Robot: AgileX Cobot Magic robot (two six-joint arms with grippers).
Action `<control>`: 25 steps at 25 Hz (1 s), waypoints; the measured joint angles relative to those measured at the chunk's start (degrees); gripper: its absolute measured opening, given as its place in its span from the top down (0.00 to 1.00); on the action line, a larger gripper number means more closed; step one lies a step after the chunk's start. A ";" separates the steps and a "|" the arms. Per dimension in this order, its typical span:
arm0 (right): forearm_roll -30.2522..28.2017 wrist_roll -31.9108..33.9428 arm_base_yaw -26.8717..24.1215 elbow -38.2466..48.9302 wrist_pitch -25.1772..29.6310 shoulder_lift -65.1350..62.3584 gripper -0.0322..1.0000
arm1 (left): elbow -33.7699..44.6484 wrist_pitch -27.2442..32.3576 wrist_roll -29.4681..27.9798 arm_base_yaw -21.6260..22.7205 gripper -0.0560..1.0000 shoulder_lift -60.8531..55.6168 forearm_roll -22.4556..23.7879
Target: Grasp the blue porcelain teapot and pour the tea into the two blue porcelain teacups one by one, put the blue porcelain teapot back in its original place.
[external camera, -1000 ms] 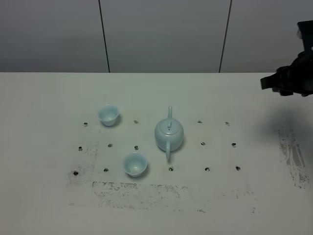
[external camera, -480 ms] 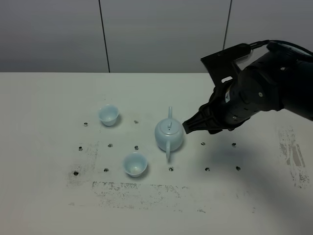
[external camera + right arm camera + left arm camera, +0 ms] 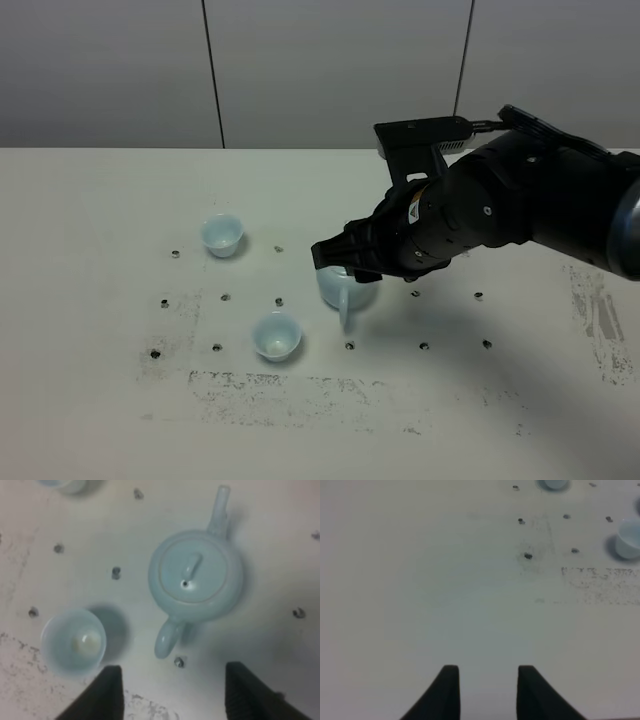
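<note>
Now that the right tool (image 3: pixel 173 685) has swept in from the tabletop's (image 3: pixel 90 400) right edge, it hangs with jaws wide apart over the blue porcelain teapot (image 3: pixel 196 575) mid-tabletop, handle toward the front edge; a grasp looks next, while the left tool (image 3: pixel 487 690) idles, parted and empty.

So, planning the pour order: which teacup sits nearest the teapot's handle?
The front teacup, right beside the handle of the teapot; the other teacup stands farther back and left.

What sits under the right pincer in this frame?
The blue porcelain teapot, lid on, stands on the table below the open right pincer, ungrasped. From the high camera the arm covers its lid and spout; only lower body and handle show.
</note>
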 joint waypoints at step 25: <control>-2.15 1.57 0.32 0.00 -8.21 11.15 0.51 | 0.00 -0.05 0.00 0.00 0.62 0.00 0.00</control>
